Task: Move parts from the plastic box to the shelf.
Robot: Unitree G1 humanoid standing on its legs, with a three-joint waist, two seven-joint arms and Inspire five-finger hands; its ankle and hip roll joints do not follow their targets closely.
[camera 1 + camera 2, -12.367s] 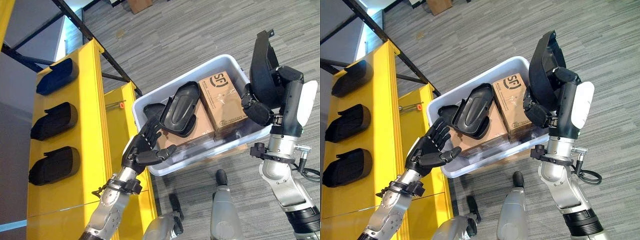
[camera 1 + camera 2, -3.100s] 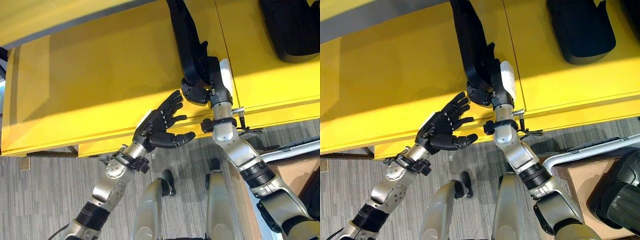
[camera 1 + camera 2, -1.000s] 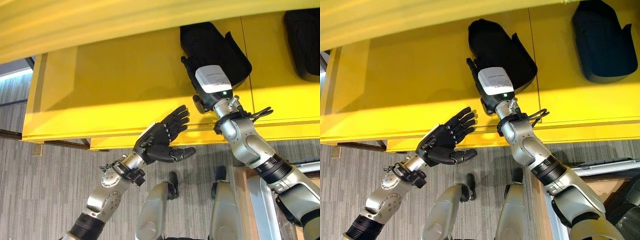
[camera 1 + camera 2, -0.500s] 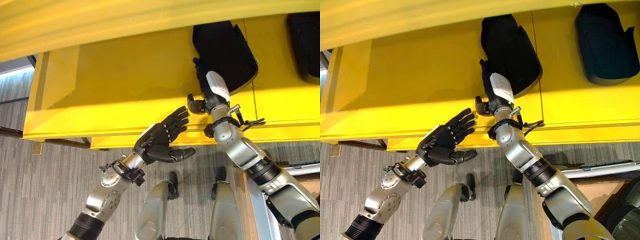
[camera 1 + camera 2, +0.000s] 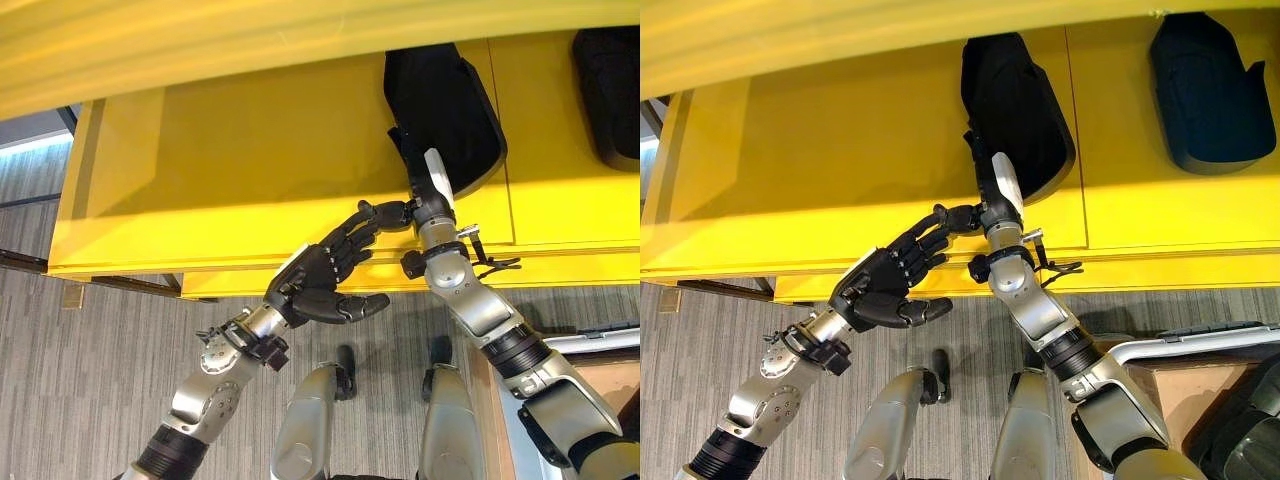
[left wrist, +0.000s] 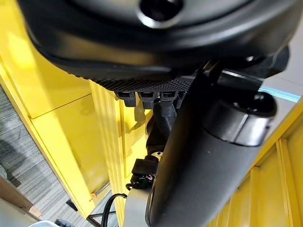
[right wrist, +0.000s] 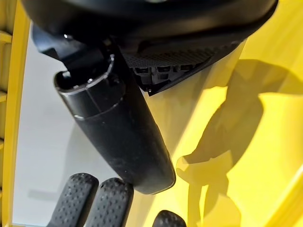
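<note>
Once our right hand (image 5: 418, 205) released the moulded black plastic part (image 5: 443, 115) onto the yellow shelf (image 5: 230, 170) (fingers straight), our open-fingered left hand (image 5: 318, 282) waited below

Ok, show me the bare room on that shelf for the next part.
The yellow shelf is bare left of the black part, out to its left wall. Right of it is crowded: a second black part lies there. The right hand and left hand hover at the front edge.
</note>
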